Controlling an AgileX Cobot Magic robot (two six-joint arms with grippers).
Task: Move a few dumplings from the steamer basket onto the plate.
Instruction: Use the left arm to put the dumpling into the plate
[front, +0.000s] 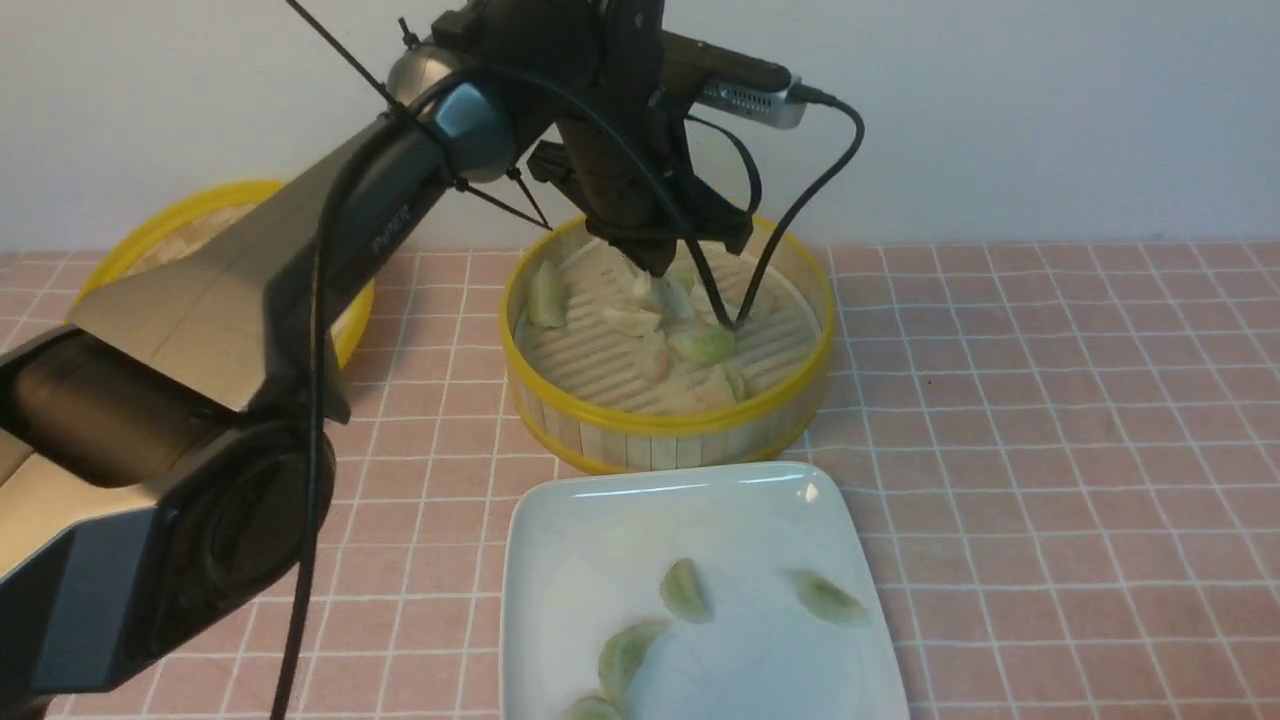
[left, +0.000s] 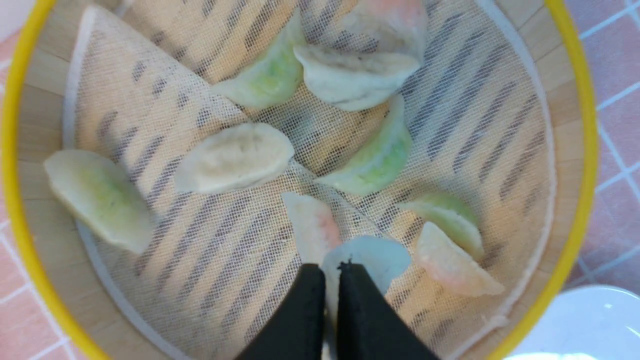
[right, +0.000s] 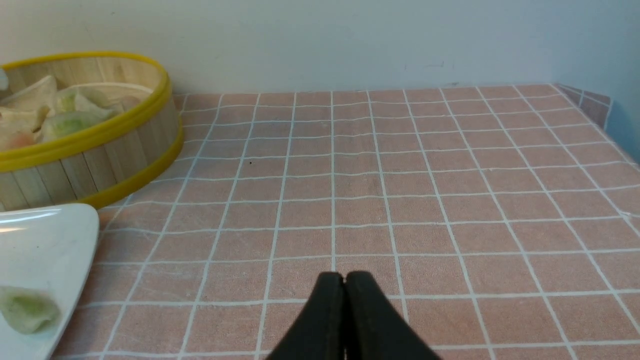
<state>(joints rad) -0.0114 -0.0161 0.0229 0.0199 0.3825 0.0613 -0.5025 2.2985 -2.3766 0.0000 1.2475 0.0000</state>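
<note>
The steamer basket (front: 670, 425) stands mid-table with several dumplings (front: 702, 343) on its white liner. My left gripper (front: 655, 265) is above the basket. In the left wrist view the basket rim (left: 15, 175) rings the frame. There my left gripper (left: 331, 270) is shut on a pale whitish dumpling (left: 372, 256) held between its fingertips. The white square plate (front: 560, 560) lies in front of the basket with several green dumplings (front: 685, 590) on it. My right gripper (right: 344, 276) is shut and empty over bare tablecloth. It does not show in the front view.
A flat yellow-rimmed lid (front: 160, 235) lies at the back left, partly behind my left arm. The right wrist view shows the basket (right: 90, 160), a corner of the plate (right: 45, 240) and the table's far right edge (right: 595, 107). A wall stands behind.
</note>
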